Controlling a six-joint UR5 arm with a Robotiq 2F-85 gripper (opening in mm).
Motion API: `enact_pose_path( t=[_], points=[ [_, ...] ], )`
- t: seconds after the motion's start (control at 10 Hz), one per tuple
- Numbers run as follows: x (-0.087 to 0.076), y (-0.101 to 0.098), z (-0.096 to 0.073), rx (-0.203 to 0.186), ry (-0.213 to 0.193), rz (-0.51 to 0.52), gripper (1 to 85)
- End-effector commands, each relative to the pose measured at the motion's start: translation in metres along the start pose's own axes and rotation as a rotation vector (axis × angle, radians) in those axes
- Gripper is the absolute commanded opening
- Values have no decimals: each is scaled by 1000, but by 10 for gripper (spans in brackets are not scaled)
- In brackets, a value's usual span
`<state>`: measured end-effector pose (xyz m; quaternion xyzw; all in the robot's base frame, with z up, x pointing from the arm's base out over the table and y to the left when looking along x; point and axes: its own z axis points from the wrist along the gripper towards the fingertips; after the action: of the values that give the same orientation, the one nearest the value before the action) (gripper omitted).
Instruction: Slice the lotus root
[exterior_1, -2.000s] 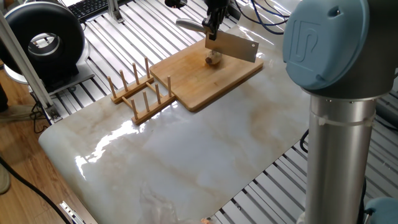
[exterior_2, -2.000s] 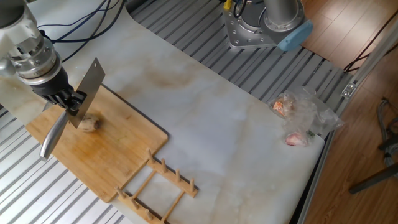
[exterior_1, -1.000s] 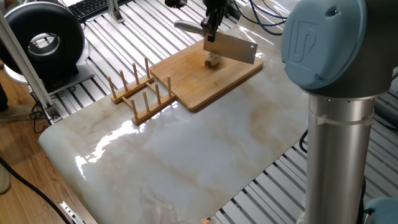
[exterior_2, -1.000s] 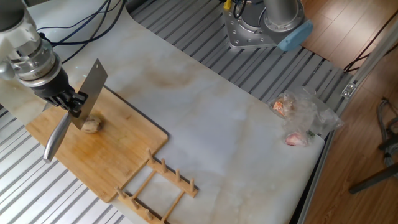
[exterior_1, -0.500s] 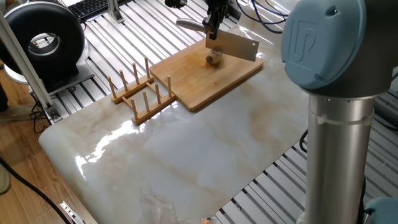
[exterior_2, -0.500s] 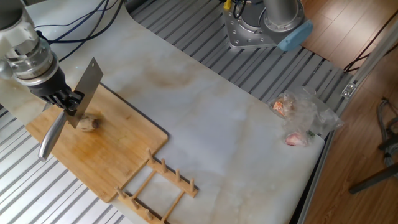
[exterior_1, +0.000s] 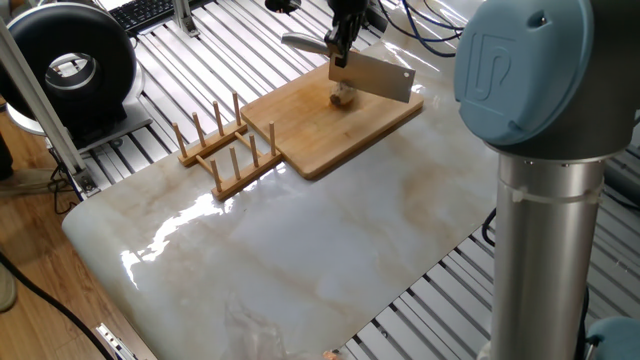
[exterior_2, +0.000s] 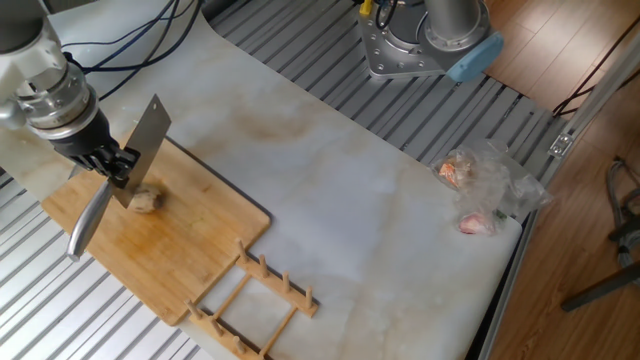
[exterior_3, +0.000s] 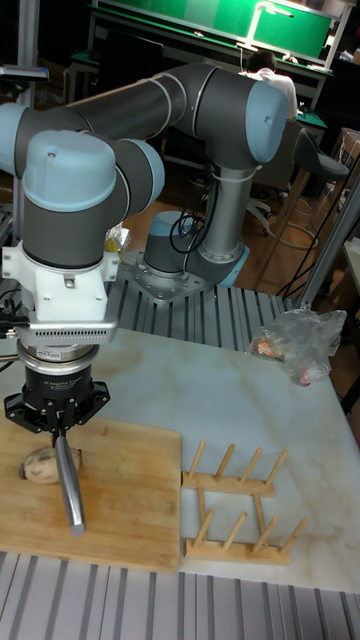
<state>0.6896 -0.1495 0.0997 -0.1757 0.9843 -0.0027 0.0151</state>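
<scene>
Gripping one cleaver (exterior_2: 143, 146) by its handle in one clenched gripper (exterior_2: 112, 165), blade edge resting on one lotus root (exterior_2: 147, 201) lying on one bamboo board (exterior_2: 190, 250), beside one wooden rack (exterior_2: 255, 300).

You see a beige-tan lotus root (exterior_2: 146, 201) on a honey-coloured bamboo board (exterior_2: 190, 260). The cleaver (exterior_1: 375, 76) is steel grey, the wooden rack (exterior_1: 226, 148) pale tan, the tabletop (exterior_2: 370, 200) white marble with faint brown veins.
</scene>
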Motion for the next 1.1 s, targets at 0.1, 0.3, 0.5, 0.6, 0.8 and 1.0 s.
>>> enact_pose_path(
  t=[0.1,0.3,0.5,0.6,0.8,1.0],
  points=[
    [-5,2,-1,1,-4,19,13],
    [-8,3,4,2,-11,21,13],
    [-7,4,3,-1,-7,22,13],
    [-7,5,0,-4,0,24,13],
    [-7,3,-5,0,13,27,13],
    [-10,2,0,7,6,34,13]
  ],
)
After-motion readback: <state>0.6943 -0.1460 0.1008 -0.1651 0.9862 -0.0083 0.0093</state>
